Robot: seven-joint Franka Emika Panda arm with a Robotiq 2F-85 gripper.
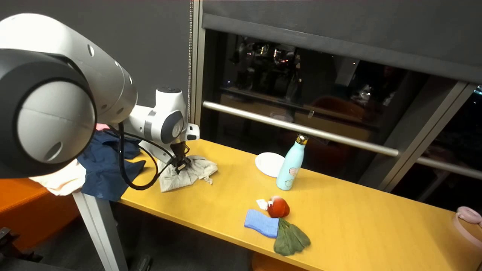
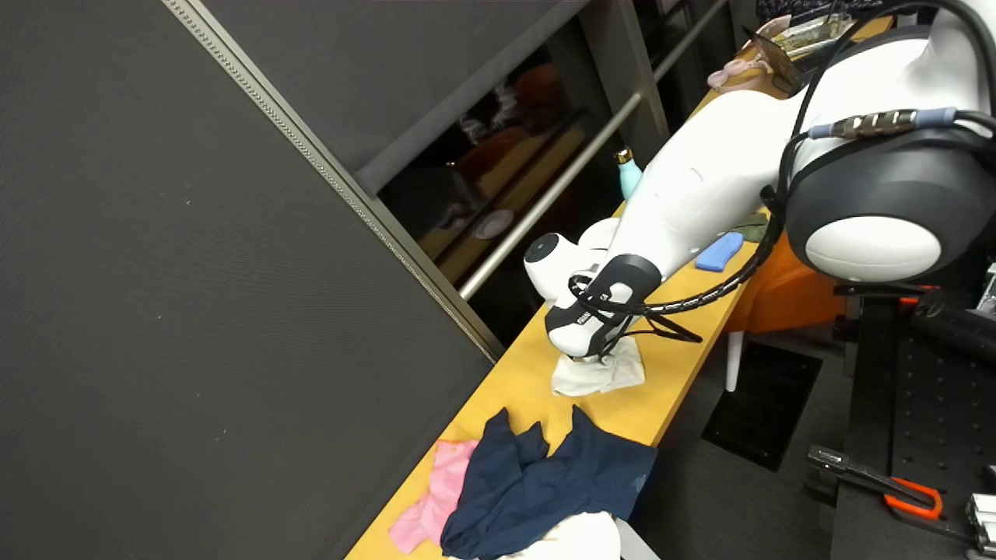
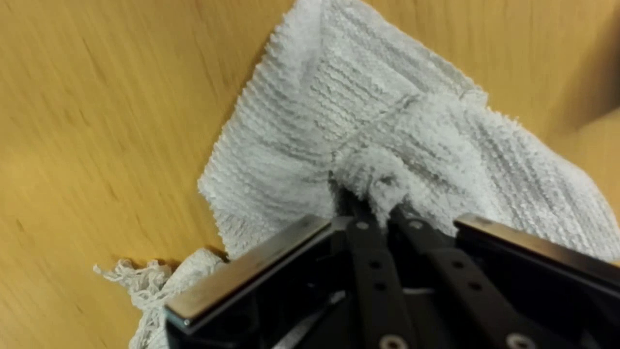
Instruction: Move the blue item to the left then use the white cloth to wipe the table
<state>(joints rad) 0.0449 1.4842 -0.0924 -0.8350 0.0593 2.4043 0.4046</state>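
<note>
Pinching a bunched fold of the white cloth [image 3: 300, 145] in the gripper [image 3: 380, 211], with jaws drawn nearly together and only fabric showing between. Holding a raised ridge rather than a corner, with the rest lying on the bench [image 1: 357, 218], so presumably aiming at a broad wiping face. Trailing a loose fringe [image 3: 147, 289] to one side, possibly risking a fold-under on a stroke that way.

Finding two candidates for the blue item, without telling which: a light-blue pad [image 1: 261, 223] near the front edge, apparently touching a green leafy thing [image 1: 290, 239] and just beside a red object [image 1: 279, 207]; and a navy garment [image 2: 537, 490] at the cloth's end of the bench, reaching over the front edge, perhaps lying there to leave wiping room.

Having the front edge near the cloth on one side and the window [image 1: 263, 82] on the other, so calling for strokes along the bench's length. Offering the most open room toward a white plate [image 1: 267, 164] and an upright turquoise bottle [image 1: 291, 167], with bare wood between. Needing to stop short of that bottle, likely tipping at a brush. Minding also the black cable [image 1: 121, 158] looping beside the gripper, probably swinging along with any stroke.
</note>
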